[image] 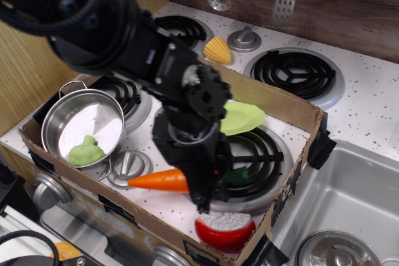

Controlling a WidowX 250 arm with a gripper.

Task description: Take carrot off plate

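Observation:
The orange carrot [157,180] lies level, tip pointing left, low over the left edge of the front burner [262,154]. Its dark green stub [240,175] shows right of the gripper. My black gripper [204,192] comes down from the upper left and is shut on the carrot's thick part. I cannot tell whether the carrot touches the stove top. The lime yellow-green plate [242,118] sits tilted at the burner's far edge, behind the gripper, with nothing on the part that shows. The carrot is off the plate, in front of it.
A cardboard box wall [283,107] rings the stove area. A steel pot [75,123] at left holds a small green lumpy toy [86,152]. A red and white toy [225,228] sits at the box's front. A corn cob [217,50] lies at the back, and a sink [349,197] is at right.

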